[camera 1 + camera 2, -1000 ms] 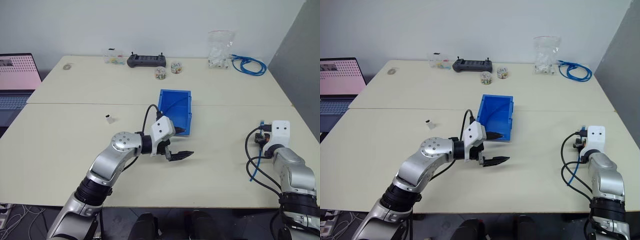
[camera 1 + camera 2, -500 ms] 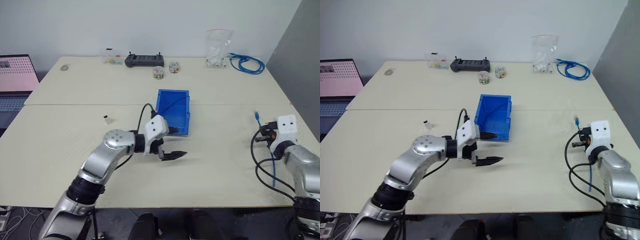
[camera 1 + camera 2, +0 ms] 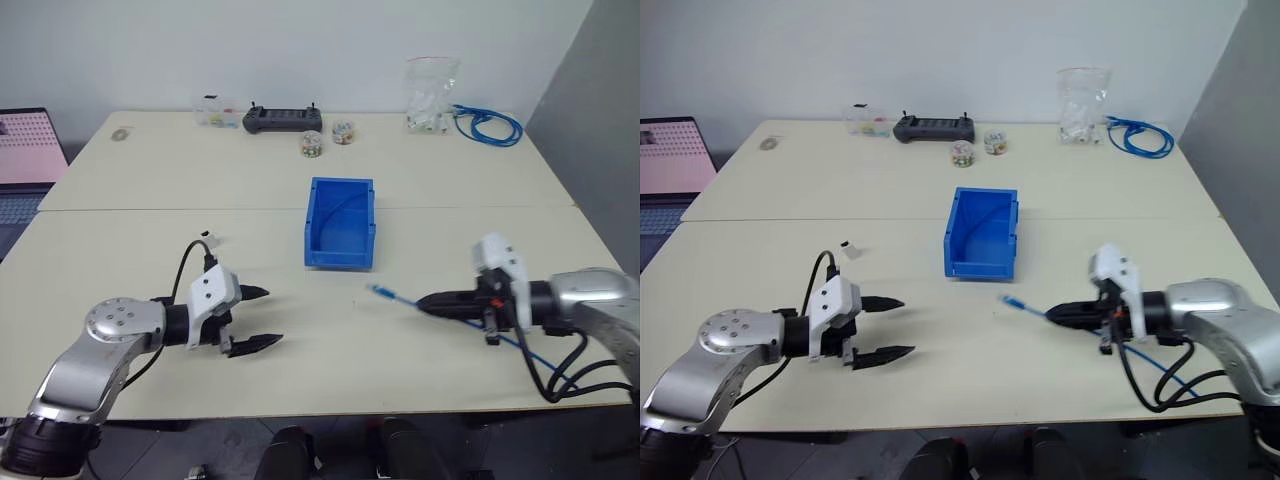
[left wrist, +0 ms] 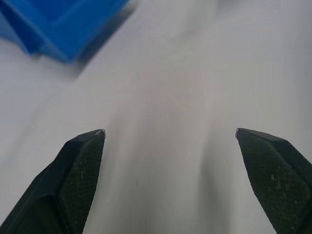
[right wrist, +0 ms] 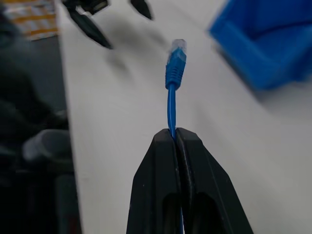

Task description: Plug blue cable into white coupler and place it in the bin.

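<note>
The left arm reaches low over the tabletop, its left gripper (image 3: 258,319) spread wide, apparently empty. The right arm sweeps inward, right gripper (image 3: 424,300) pointing left, fingers (image 5: 183,161) pinched tight together.

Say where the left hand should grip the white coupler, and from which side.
Grip the white coupler across its side walls, coming down from above. It is a tiny block standing free on the table, and the open left hand is nearest. Which way its socket faces is too small to tell.
</note>
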Available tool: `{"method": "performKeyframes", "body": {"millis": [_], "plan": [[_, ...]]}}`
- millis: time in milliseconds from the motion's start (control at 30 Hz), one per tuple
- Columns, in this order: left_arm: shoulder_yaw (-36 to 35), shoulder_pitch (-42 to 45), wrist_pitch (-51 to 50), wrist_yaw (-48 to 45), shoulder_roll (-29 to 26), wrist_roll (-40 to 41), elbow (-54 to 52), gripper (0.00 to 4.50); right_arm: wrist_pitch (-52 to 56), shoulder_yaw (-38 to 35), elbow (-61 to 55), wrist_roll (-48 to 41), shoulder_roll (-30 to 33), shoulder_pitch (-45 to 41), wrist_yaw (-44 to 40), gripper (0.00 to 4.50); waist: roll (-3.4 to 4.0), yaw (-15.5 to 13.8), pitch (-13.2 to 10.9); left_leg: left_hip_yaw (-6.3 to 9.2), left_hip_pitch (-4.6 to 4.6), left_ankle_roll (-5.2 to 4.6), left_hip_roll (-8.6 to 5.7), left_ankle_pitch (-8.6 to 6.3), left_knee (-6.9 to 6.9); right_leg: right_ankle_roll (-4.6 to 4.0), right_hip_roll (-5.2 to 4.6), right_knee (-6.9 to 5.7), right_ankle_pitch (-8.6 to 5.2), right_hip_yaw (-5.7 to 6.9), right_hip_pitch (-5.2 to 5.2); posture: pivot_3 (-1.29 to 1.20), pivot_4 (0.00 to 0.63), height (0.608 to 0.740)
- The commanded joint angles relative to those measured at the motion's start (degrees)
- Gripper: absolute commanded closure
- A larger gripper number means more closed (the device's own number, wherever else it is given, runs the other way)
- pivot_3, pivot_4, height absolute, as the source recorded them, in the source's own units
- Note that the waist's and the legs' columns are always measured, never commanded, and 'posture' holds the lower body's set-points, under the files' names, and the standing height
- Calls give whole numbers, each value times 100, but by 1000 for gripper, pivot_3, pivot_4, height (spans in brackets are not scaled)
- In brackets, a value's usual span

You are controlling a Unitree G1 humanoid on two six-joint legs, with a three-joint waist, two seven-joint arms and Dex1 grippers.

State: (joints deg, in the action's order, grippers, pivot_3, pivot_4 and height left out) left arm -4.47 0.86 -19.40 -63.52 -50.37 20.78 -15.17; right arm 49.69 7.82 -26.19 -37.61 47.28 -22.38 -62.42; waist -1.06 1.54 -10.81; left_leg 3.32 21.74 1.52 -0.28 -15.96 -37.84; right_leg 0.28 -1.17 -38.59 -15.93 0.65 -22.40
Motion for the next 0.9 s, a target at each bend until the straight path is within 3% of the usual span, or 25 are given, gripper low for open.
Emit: {"method": "performKeyframes", "body": {"millis": [33, 233, 367, 500, 533, 767, 900], "plan": [[-520, -549, 347, -133, -169, 80, -378, 0, -64, 1382, 710, 474, -793, -790, -336, 4461, -1, -4, -1, -1, -1, 0, 2, 0, 0, 0, 0, 1, 0, 0, 0, 0, 150, 740], [-924, -1414, 671, -399, -402, 1, -528, 0, -447, 2549, 2447, 1320, -1905, -1780, -602, 4461, -3, -49, -2, -5, 26, 0, -5, 0, -2, -28, -8, -4, 17, -3, -31, 0, 150, 740], [-955, -1745, 1104, -365, -415, -285, -482, 0, -740, 2837, 4041, 1877, -2764, -2492, -589, 4461, -4, -26, -1, -12, 29, 1, -4, 0, 1, -32, -9, -24, 19, -6, -51, 0, 150, 740], [-991, -1769, 1378, -269, -380, -464, -282, 0, -1240, 2996, 5030, 2330, -3116, -2893, -935, 4461, -2, -24, -2, -13, 41, 2, -4, 1, -1, -39, -8, -41, 23, -4, -75, 0, 150, 740], [-979, -1727, 1435, -246, -363, -495, -212, 0, -1401, 3021, 5265, 2459, -3185, -2956, -968, 4021, -2, -23, -2, -13, 41, 2, -4, 1, -1, -40, -8, -41, 23, -4, -75, 0, 150, 740], [-770, -1248, 1912, -224, -360, -752, 372, 0, -1924, 2754, 6086, 2835, -3440, -3207, -1080, 2447, -1, 15, 0, -19, 25, 1, 3, 1, 1, -48, -2, -49, 30, -4, -71, 0, 150, 740], [-512, -774, 2144, -283, -278, -777, 654, 0, -1735, 2284, 5357, 2556, -3111, -3203, -1255, 1564, 0, -1, -1, -21, 25, 1, 4, 1, -1, -50, -1, -51, 32, -4, -71, 0, 150, 740]]}}
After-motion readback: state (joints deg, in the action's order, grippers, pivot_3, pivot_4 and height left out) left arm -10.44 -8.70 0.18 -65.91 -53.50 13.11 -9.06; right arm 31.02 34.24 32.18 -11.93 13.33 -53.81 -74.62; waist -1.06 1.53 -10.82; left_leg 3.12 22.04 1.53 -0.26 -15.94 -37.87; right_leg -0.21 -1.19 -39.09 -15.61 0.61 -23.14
